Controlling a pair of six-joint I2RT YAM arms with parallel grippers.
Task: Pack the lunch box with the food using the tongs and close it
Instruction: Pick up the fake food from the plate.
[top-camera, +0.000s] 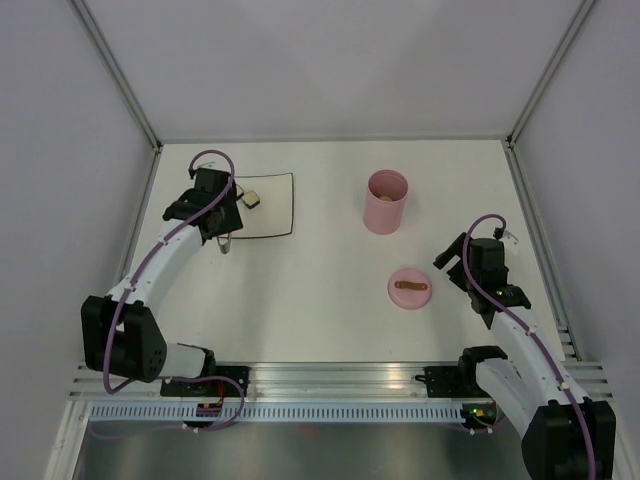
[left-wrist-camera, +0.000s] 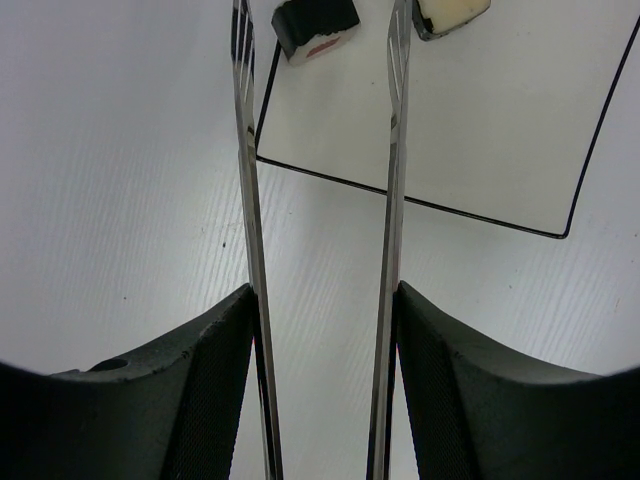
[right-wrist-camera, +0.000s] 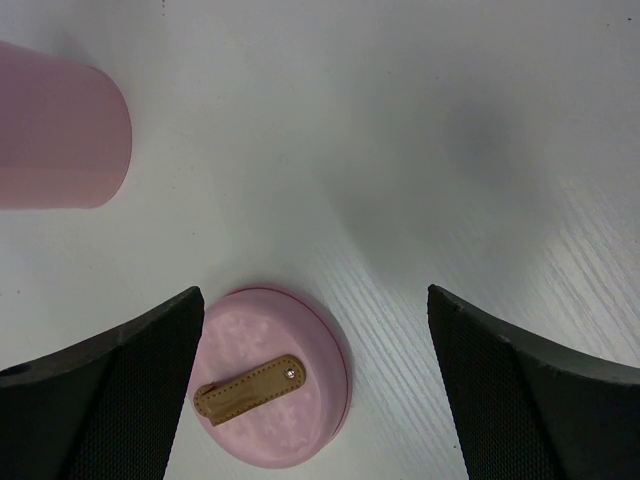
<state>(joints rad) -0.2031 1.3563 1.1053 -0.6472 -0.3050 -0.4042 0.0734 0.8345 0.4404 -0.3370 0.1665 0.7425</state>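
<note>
My left gripper (top-camera: 220, 222) (left-wrist-camera: 322, 300) is part open, holding the tongs (left-wrist-camera: 247, 180), one silvery arm against each finger; the arms stand spread apart. They reach over the near corner of the white plate (left-wrist-camera: 490, 140) (top-camera: 275, 215). Between the arms, at the top edge of the left wrist view, lies a dark-edged cube of food (left-wrist-camera: 315, 22); a pale piece (left-wrist-camera: 450, 12) lies just right of the right arm. The pink lunch box (top-camera: 386, 200) (right-wrist-camera: 60, 125) stands open. Its lid (top-camera: 409, 289) (right-wrist-camera: 270, 385) lies flat on the table. My right gripper (top-camera: 452, 252) (right-wrist-camera: 315, 292) hangs open above the lid's right side, holding nothing.
Grey walls with metal posts close in the white table (top-camera: 330, 290) on the left, right and back. The arm bases sit on a rail along the near edge (top-camera: 330, 380).
</note>
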